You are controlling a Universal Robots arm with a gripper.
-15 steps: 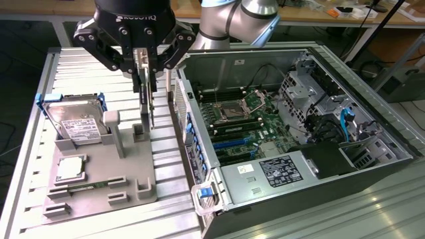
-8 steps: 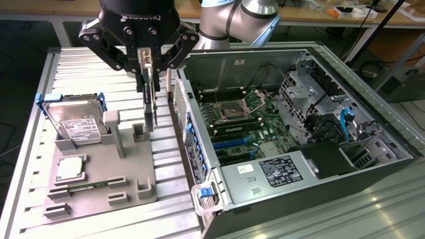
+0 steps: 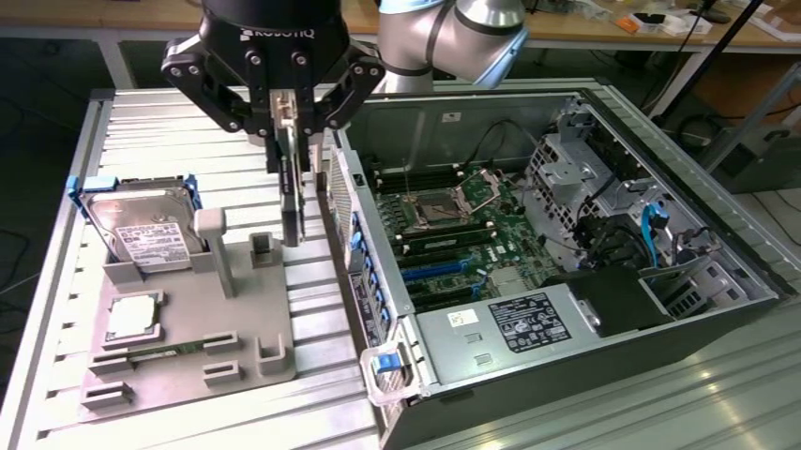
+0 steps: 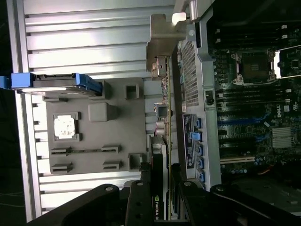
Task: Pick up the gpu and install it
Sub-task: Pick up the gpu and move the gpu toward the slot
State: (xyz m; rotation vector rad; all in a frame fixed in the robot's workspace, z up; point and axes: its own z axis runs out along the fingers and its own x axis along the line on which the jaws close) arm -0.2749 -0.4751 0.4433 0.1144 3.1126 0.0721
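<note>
Gripper (image 3: 285, 120) pinching the gpu (image 3: 292, 192) on edge
Fingers clamped on the card's upper edge; the gpu hangs upright over the slatted table next to the grey fixture tray (image 3: 188, 328), just beside the open computer case (image 3: 738, 239); its silvery bracket (image 4: 162, 42) points away from the gripper; hard drive (image 3: 144, 230) stands on the tray.

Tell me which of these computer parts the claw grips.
The thin dark card with a silvery bracket, upright in the black gripper; the silver hard drive, square processor and green memory stick sit in the grey tray.
</note>
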